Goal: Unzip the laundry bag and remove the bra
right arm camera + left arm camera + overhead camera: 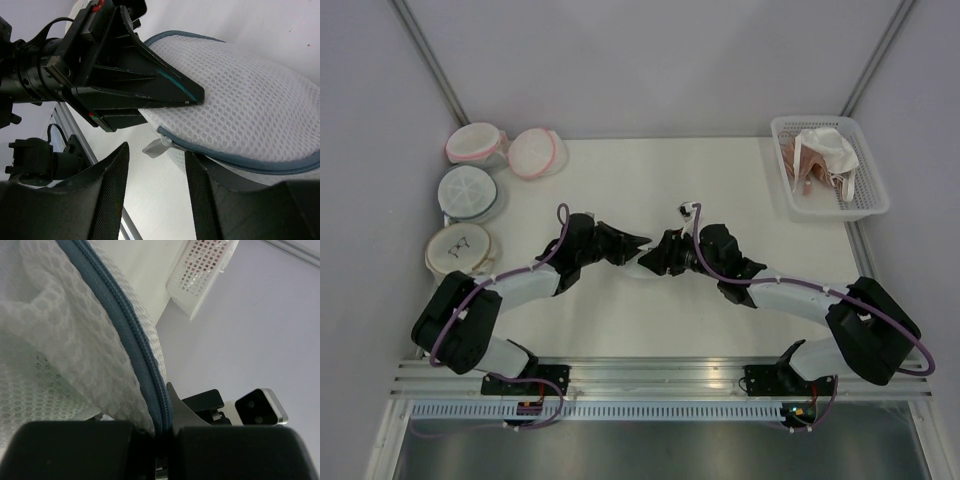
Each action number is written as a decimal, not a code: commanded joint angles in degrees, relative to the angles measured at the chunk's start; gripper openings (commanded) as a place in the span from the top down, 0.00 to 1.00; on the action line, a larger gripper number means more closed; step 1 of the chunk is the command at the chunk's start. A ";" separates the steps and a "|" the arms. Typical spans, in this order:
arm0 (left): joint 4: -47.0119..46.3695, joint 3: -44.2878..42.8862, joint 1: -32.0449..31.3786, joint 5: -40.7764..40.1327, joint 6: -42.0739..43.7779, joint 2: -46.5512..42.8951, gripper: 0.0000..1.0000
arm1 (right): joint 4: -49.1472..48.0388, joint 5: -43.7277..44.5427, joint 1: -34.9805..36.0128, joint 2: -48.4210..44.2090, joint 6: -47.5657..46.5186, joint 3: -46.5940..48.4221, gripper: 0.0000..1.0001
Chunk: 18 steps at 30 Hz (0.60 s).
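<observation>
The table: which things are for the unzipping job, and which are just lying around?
For the job: round white mesh laundry bag with grey-blue zip rim; left gripper, shut on its rim; right gripper, open at the zip pull.

Lying about: two pink-rimmed round mesh bags; light-blue round bag; cream round bag; white plastic basket of white and pinkish garments.
</observation>
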<state>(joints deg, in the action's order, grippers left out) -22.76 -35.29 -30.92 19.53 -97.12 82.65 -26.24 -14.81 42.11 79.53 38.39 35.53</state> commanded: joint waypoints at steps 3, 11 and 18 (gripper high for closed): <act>-0.26 1.71 -0.90 0.78 -2.28 -2.40 0.98 | -5.58 1.62 0.52 -1.04 -0.42 2.53 0.61; -2.02 4.88 -0.90 1.04 -2.28 -2.58 0.98 | -2.07 3.12 0.61 -3.85 -1.83 1.65 0.92; -2.29 5.41 -0.64 0.95 0.08 -3.99 0.98 | 12.50 7.59 0.61 -7.37 -4.90 2.70 1.00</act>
<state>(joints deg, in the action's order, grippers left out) -24.62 -30.68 -31.33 19.59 -97.67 80.31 -19.57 -11.77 42.81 74.83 36.16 35.64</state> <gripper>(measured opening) 0.061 0.010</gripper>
